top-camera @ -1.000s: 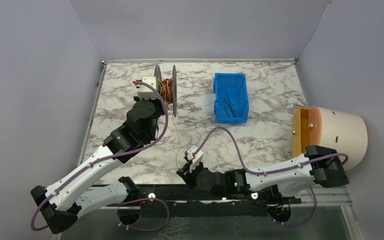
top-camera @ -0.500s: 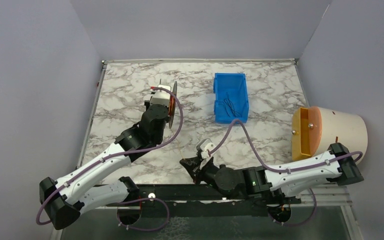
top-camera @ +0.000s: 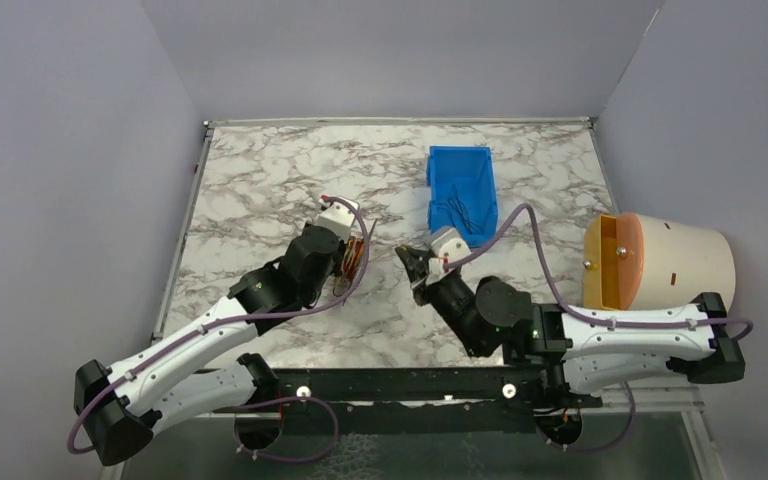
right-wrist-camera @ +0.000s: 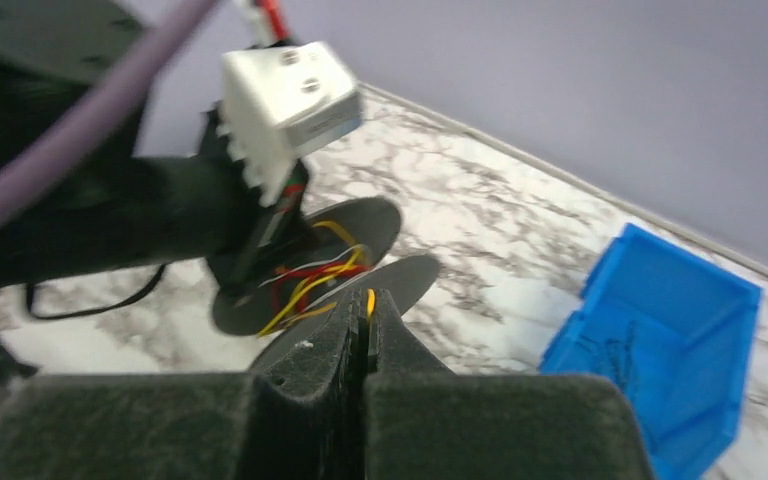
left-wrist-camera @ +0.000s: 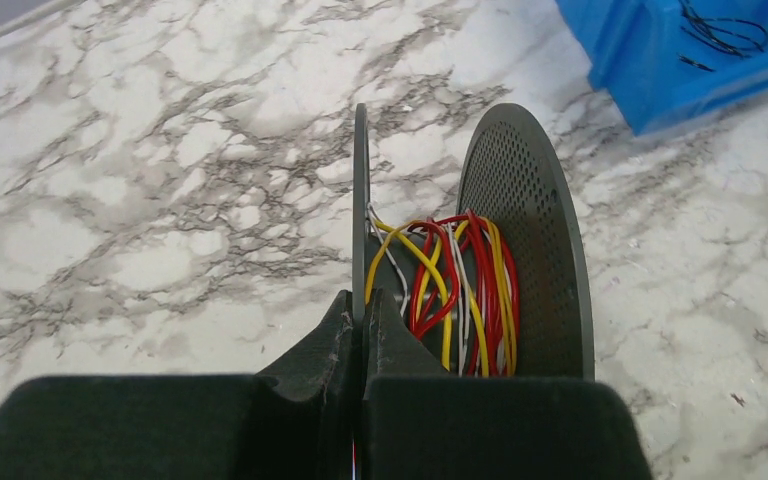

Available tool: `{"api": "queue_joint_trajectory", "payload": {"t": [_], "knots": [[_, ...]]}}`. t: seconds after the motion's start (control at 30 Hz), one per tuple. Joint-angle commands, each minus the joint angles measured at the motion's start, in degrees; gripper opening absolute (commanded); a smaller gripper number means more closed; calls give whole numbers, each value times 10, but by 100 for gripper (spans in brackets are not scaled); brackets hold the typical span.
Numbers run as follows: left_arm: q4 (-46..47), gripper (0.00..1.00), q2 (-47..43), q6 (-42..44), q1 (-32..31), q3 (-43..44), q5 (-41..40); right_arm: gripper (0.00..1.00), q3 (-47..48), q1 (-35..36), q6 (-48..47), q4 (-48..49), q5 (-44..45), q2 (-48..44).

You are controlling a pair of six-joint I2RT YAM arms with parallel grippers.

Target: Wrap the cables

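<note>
Clamping the spool (left-wrist-camera: 525, 250) flange in the left gripper (left-wrist-camera: 362, 302) near mid-table (top-camera: 260, 180), pinching a yellow wire (right-wrist-camera: 371, 299) in the closed right gripper (right-wrist-camera: 366, 306), risking slippage or tangled turns through losing tension.

The marbled table (top-camera: 260, 180) bears a blue bin (top-camera: 457, 239).

left arm (top-camera: 195, 335) and right arm (top-camera: 620, 335) angled inward (nearly meeting), left gripper (left-wrist-camera: 363, 305) clamped closed, right gripper (right-wrist-camera: 366, 305) clamped closed
</note>
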Motion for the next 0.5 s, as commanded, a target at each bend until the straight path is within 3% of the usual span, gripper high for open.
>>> {"api": "queue_joint_trajectory", "payload": {"t": [0.0, 0.23, 0.47], "knots": [[-9, 0, -35, 17, -1, -12, 109, 1, 42, -75, -54, -15, -35, -20], [-27, 0, -65, 29, -10, -24, 206, 1, 90, -205, -43, -129, -150, 5], [-66, 0, -110, 16, -12, -11, 288, 1, 50, -291, -2, -183, -202, -3]]}}
